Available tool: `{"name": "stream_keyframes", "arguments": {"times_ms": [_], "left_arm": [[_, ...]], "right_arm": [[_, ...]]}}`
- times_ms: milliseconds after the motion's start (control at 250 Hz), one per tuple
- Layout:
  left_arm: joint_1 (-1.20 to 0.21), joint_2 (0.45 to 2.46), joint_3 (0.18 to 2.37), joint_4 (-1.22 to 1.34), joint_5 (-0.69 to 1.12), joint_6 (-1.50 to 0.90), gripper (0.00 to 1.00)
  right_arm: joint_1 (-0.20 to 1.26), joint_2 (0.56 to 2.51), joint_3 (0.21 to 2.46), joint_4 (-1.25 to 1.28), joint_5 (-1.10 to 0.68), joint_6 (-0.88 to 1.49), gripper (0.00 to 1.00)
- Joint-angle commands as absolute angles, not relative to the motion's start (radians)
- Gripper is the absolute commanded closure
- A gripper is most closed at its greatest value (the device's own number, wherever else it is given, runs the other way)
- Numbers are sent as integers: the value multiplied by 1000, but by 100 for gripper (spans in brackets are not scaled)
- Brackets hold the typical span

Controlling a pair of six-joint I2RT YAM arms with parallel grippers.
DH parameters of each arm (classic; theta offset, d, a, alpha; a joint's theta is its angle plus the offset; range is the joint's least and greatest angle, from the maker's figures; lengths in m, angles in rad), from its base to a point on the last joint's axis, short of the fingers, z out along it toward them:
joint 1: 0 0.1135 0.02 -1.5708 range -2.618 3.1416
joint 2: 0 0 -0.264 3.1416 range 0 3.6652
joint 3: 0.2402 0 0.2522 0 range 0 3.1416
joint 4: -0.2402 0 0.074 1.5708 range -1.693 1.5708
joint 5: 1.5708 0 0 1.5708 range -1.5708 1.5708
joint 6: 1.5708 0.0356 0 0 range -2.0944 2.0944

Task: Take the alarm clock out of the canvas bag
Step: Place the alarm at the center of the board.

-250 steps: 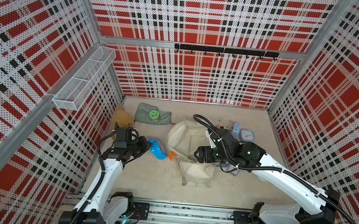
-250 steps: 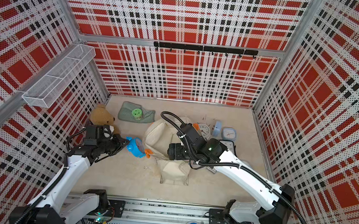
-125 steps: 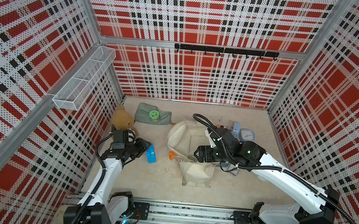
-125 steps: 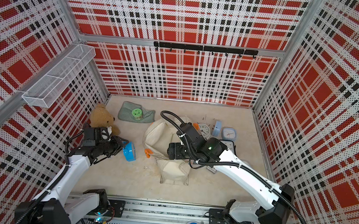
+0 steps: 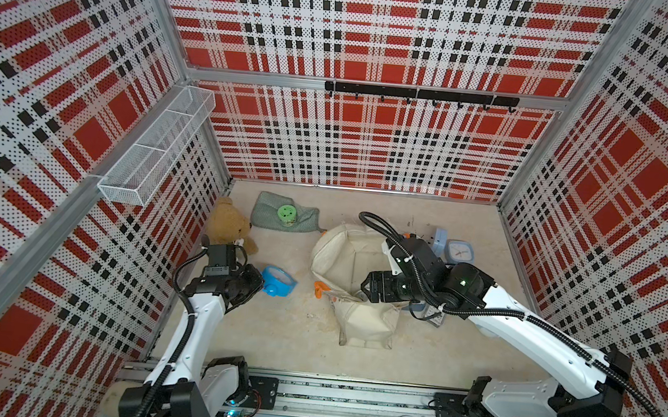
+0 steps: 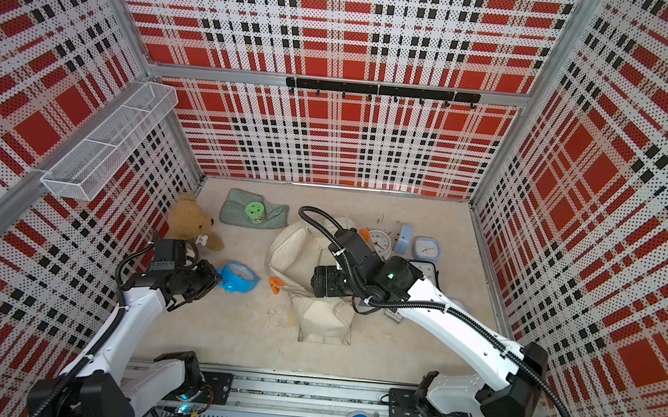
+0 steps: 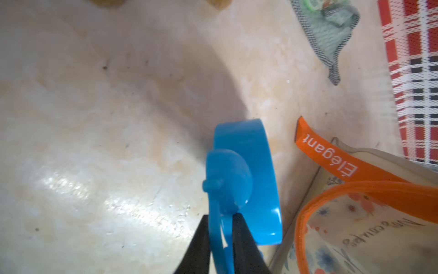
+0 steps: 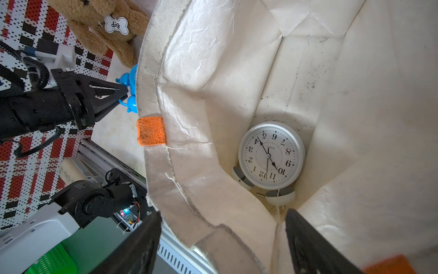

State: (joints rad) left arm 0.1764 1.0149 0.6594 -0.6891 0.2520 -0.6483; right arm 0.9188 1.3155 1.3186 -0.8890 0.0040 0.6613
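Although a bright blue plastic twin-bell alarm clock (image 5: 277, 281) already lies on the pale desk (image 5: 270, 337) in both top views, between the desk's left edge and the floppy cream canvas bag with orange straps (image 5: 345, 252), the job looks only partly done to me. The left claw (image 5: 259, 285) sits right at that clock's bell end, and the right claw (image 5: 366, 290) hangs over the near rim of the bag, which slumps mid-desk.

From the left wrist, the left claw's black fingers (image 7: 199, 242) stand narrow on either side of the blue clock's thin handle; whether they pinch it or merely flank it I cannot tell. An orange strap loop (image 7: 355, 189) lies just beside the clock.

From the right wrist, the right claw's jaws gape wide with a fold of the bag's rim between them, gripping nothing. Deep in the bag's bottom lies a round silver-rimmed alarm clock with a white dial (image 8: 271, 155).

Risks, as I judge them: if the left claw backs off while nipping the handle, it could drag or roll the blue clock into the strap. Reaching for the silver clock, the right claw may catch soft lining along with it, so a lift would haul the whole bag, or the limp walls may fold over and hide it
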Motion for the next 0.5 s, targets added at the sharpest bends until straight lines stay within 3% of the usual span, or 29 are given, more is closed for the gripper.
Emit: {"name": "stream_keyframes", "arguments": {"times_ms": [0, 308, 496], "left_arm": [[180, 1053, 671, -760, 158, -652, 76], [180, 1088, 627, -663, 141, -716, 75], [181, 1120, 638, -693, 108, -729, 66]], "right_arm": [[916, 1318, 1348, -879, 0, 650, 15], [916, 1317, 1341, -873, -1, 649, 15], [917, 1321, 1351, -888, 5, 641, 15]]}}
